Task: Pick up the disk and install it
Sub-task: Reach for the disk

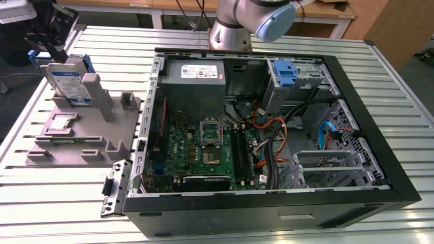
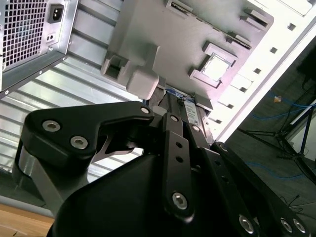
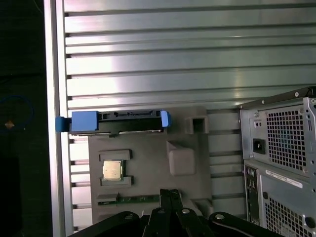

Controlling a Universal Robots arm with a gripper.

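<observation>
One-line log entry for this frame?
step: pick | hand at top of disk, contact unclear | disk upright in grey holder, outside open case | installed: no

On the ribbed aluminium desk [image 1: 54, 203], a grey moulded plastic holder [image 1: 74, 140] sits at the exterior view's left. An open black tower computer case [image 1: 271, 206] lies on its side just to the holder's right. The silver-grey disk with blue carrier rails [image 1: 68, 84] stands on edge at the holder's far end, and a small square processor chip [image 1: 60, 123] lies in a recess nearer. The black pincer [image 1: 58, 53] hangs over the disk's top edge. Inside the case, a grey power-supply box [image 1: 193, 73] fills the far left corner, a green motherboard [image 1: 203, 152] lies nearer, and a bare blue plastic bracket [image 1: 285, 73] sits far right.
</observation>
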